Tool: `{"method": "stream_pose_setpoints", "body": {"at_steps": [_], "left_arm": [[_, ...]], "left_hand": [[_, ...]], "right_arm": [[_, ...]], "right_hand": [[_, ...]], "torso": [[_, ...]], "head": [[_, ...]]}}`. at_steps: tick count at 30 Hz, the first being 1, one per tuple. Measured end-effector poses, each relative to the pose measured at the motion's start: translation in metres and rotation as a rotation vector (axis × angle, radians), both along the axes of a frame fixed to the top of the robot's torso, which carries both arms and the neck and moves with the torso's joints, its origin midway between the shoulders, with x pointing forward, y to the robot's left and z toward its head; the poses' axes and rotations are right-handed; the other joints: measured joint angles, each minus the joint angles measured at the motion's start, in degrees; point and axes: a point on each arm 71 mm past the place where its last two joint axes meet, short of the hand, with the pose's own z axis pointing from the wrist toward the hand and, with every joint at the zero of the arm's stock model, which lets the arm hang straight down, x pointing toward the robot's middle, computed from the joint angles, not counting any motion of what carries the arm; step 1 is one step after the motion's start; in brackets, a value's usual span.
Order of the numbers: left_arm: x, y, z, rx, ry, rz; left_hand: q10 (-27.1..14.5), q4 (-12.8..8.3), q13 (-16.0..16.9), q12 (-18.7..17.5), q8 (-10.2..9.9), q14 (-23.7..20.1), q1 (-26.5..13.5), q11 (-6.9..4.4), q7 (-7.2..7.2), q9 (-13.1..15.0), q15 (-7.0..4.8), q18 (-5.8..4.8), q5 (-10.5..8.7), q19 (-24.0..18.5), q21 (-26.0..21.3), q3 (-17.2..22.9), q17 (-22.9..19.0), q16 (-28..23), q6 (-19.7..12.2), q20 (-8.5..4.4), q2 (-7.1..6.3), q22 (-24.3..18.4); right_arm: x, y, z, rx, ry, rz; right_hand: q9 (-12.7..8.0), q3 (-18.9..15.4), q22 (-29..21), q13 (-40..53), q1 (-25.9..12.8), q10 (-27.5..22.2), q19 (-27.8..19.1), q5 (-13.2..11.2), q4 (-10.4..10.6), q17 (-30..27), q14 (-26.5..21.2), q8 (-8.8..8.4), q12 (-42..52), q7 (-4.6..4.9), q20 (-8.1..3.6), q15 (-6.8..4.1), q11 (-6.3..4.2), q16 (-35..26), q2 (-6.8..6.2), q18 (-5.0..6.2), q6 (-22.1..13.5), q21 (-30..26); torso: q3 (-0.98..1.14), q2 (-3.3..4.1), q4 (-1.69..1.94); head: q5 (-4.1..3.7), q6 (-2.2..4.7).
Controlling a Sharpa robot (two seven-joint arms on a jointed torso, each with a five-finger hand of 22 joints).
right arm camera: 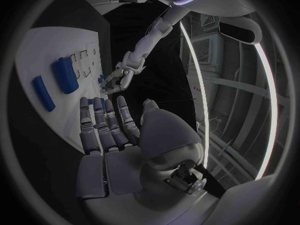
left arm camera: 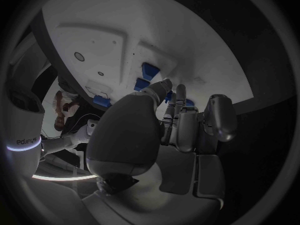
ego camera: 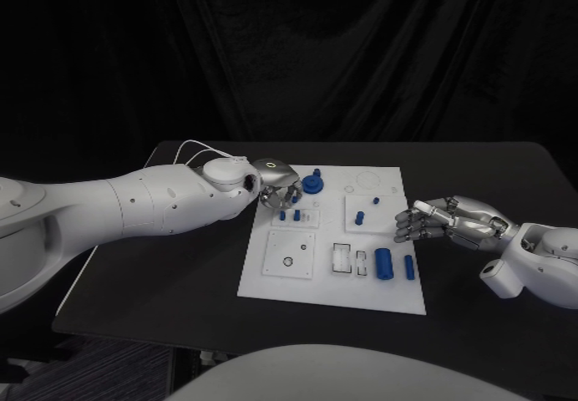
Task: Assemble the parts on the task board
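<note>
- Black cloth hangs behind a black table (ego camera: 157, 276), and the white task board (ego camera: 295, 284) lies in the middle of this table.
- On the board's near right part lie two blue parts side by side: a thick cylinder (ego camera: 383, 263) and a thinner rod (ego camera: 408, 266) just to its right.
- Two small blue pegs (ego camera: 289, 215) stand in a square plate on the board's left side, and two blue pegs stand in the plate to the right of them.
- At the far side of the board stands a blue round part (ego camera: 313, 184) with a stem on top.
- The left hand (ego camera: 277, 188) is over the far left corner of the board, with its fingers pointing down near the two pegs and just beside the round part. I cannot tell if it holds something.
- The right hand (ego camera: 443, 220) hovers at the right edge of the board; its fingers are apart and a little bent, and it holds nothing.
</note>
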Motion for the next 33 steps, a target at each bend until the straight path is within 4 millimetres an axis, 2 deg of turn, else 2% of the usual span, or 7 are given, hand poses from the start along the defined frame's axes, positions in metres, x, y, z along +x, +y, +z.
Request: {"method": "stream_pose_setpoints", "body": {"at_steps": [12,19,22,24,26,30,33], "left_arm": [[0.002,0.018,0.009,-0.052,-0.109,0.053],[-0.002,0.038,0.019,-0.111,-0.213,0.085],[-0.007,0.046,0.023,-0.138,-0.251,0.097],[-0.011,0.052,0.027,-0.159,-0.279,0.104],[-0.016,0.057,0.030,-0.179,-0.303,0.108],[-0.030,0.064,0.039,-0.238,-0.358,0.102],[-0.046,0.066,0.048,-0.299,-0.402,0.083]], "left_hand": [[-2.6,-0.2,-0.5,-1.1,0.0,-4.2,-0.1,1.33,-0.81,-2.4,0.77,1.32,0.00,-5.1,-8.2,0.2,-6.4,-4.2,-2.8,0.21,-0.99,0.0],[-4.2,-0.3,-0.7,-1.6,0.0,-5.4,-0.2,1.40,-0.94,-2.8,1.11,1.37,0.00,-6.5,-10.6,0.3,-8.0,-5.2,-3.0,0.48,-1.27,0.0],[-6.2,-0.7,-0.6,-1.5,0.0,-11.2,0.1,1.55,-1.65,-3.3,1.12,3.19,0.01,-11.7,-18.3,0.7,-14.9,-10.2,-2.6,0.59,-1.61,0.0],[-7.3,-0.7,-0.4,-0.3,0.2,-19.4,0.4,1.69,-1.46,-3.8,1.23,5.00,0.01,-16.7,-25.9,1.2,-25.8,-19.1,-2.3,0.79,-1.91,0.0],[-7.8,-0.7,0.1,1.1,0.6,-24.8,0.5,1.61,-1.16,-4.1,1.37,5.33,-0.63,-21.3,-33.2,2.0,-32.3,-26.6,-1.0,1.02,-1.97,-0.2],[-7.7,1.7,0.2,3.4,1.0,-27.2,-1.1,1.34,-1.28,-4.5,1.86,5.34,-3.62,-24.2,-39.4,2.3,-36.6,-34.6,1.6,1.91,-2.58,-2.2],[-6.4,4.6,-0.6,4.5,1.0,-27.4,-2.5,0.69,-1.52,-4.9,2.36,5.33,-4.34,-24.9,-43.4,1.8,-38.4,-39.4,3.5,2.60,-2.76,-4.4]], "right_arm": [[-0.003,-0.004,0.002,0.002,-0.008,-0.012],[0.010,-0.007,0.030,0.005,-0.099,-0.045],[0.020,-0.003,0.048,0.003,-0.155,-0.049],[0.027,0.002,0.062,-0.003,-0.196,-0.045],[0.033,0.006,0.073,-0.013,-0.232,-0.039],[0.043,0.014,0.094,-0.061,-0.323,-0.024],[0.050,0.022,0.108,-0.120,-0.404,-0.007]], "right_hand": [[0.0,0.3,-0.3,0.0,1.9,0.0,0.0,0.0,-0.3,0.0,0.0,0.00,-0.3,0.00,0.00,0.00,0.00,0.0,-1.14,0.00,0.0,0.0],[0.0,0.5,-0.5,-0.1,3.8,-0.3,0.0,0.0,-1.0,0.0,0.0,0.00,-0.7,0.00,0.00,0.00,0.32,0.0,-2.48,0.00,0.0,0.0],[-0.1,0.6,-0.6,-0.1,5.4,-0.4,0.2,0.0,-1.7,-0.1,0.0,0.00,-0.9,-0.02,-0.21,0.03,0.38,-0.3,-3.12,0.00,0.0,0.0],[-0.2,0.9,-0.7,-0.1,7.1,-0.5,0.6,0.5,-2.8,-0.1,-0.1,0.00,-0.9,-0.23,-0.09,0.12,0.53,-0.3,-3.56,0.01,-0.2,0.4],[-0.4,1.5,-0.7,-0.1,9.6,-0.5,1.7,1.4,-5.0,-0.1,0.2,-0.38,-1.2,-0.23,-0.20,0.34,0.53,-0.3,-4.74,0.00,-0.2,0.9],[-0.8,2.6,0.4,-0.1,12.2,0.3,8.5,2.7,-8.3,-0.1,2.8,-0.67,-1.2,-0.13,-0.51,-0.53,0.60,-0.3,-7.24,0.09,0.1,4.4],[-1.1,4.0,0.7,-0.1,14.1,2.9,12.8,3.7,-10.9,0.2,7.7,-1.45,-1.2,0.10,-1.05,-1.91,-0.45,-0.3,-8.32,1.83,2.0,6.2]], "torso": [[0.01,0.02,-0.01],[0.00,0.01,-0.01],[0.00,0.01,-0.04],[-0.01,0.01,-0.06],[-0.03,0.01,-0.06],[-0.09,0.01,-0.03],[-0.11,0.01,-0.02]], "head": [[0.27,0.00],[-0.01,0.00],[-0.13,0.00],[-0.46,0.00],[-0.98,0.00],[-1.69,0.00],[-1.97,0.00]]}}
